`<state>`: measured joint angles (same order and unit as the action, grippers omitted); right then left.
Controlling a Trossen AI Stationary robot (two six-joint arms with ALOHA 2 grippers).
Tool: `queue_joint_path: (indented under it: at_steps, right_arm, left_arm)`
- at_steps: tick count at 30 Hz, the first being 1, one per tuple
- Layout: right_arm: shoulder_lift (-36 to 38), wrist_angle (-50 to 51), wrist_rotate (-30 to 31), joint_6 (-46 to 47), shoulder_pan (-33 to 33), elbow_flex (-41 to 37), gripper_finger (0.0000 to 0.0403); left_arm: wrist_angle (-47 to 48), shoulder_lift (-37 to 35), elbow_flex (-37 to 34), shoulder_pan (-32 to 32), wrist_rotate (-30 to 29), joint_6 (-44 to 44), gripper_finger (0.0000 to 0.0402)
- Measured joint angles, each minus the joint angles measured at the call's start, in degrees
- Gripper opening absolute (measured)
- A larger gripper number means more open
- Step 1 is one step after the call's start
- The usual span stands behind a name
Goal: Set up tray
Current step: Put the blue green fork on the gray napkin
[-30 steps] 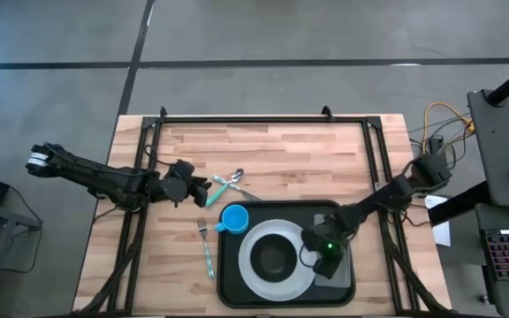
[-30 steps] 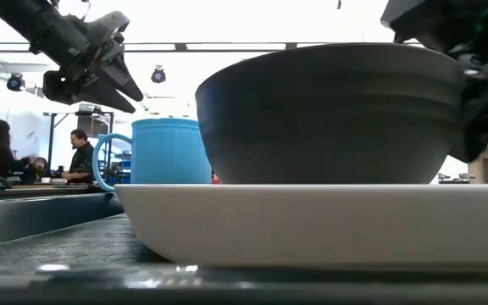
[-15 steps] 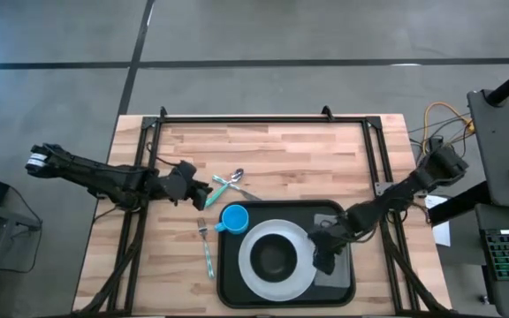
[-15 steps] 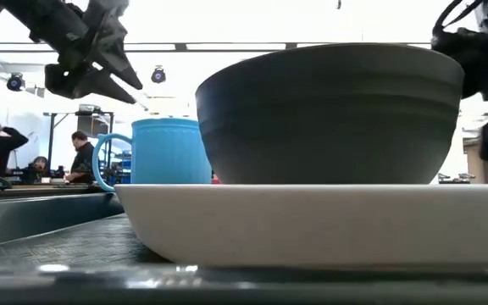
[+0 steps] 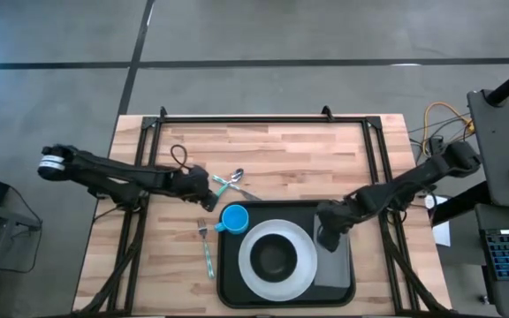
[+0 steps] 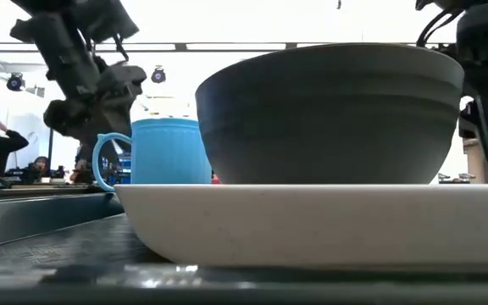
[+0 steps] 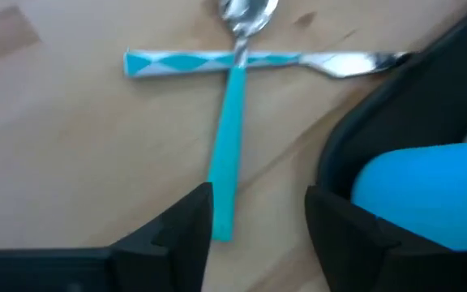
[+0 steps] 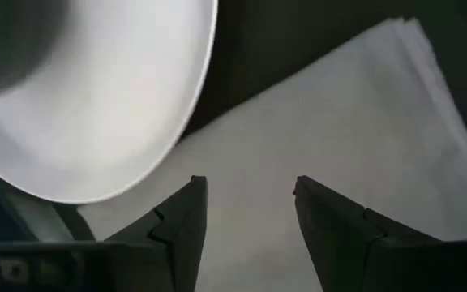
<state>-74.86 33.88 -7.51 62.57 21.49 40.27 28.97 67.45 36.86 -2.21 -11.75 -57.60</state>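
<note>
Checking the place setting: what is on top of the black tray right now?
On the tray sit a white plate carrying a dark bowl, a blue mug, and a grey napkin. The plate's edge overlaps the napkin, hiding part of it.

Both arms dark, near-black – slim segmented links with bulkier joint housings. Left arm (image 5: pixel 113 177) has a pale grey/white ring at its outer joint and a thin black cable loop standing off it near the wrist. Right arm (image 5: pixel 396 187) same build, no light markings visible. Left gripper (image 7: pixel 258 223): two matte black fingers, angular, tapering to blunt tips. Right gripper (image 8: pixel 246 215) – same black wedge-shaped fingers, faceted edges.
</note>
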Motion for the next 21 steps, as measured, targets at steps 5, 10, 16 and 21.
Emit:
queue_joint_path:
  at_steps: [5, 10, 16, 21]
  right_arm:
    - [1.5, 0.6, 0.0, 0.5, -1.1, 0.0, 0.0174]
    - [1.6, 0.7, 0.0, 1.3, -1.2, 0.0, 0.0174]
    - [1.6, 1.8, 2.4, 1.7, -1.2, -0.3, 0.0174]
    - [1.6, 2.8, 4.7, 1.3, -1.6, -0.6, 0.0174]
  left_arm:
    - [0.9, 2.4, 1.1, 1.6, 5.9, -2.0, 0.0205]
    - [5.0, 0.5, 1.8, -0.9, 13.1, -6.0, 0.0207]
    - [7.9, -2.3, 1.7, -8.6, 13.7, -25.6, 0.0207]
    - [4.1, -0.9, 1.6, -16.5, 13.1, -40.0, 0.0207]
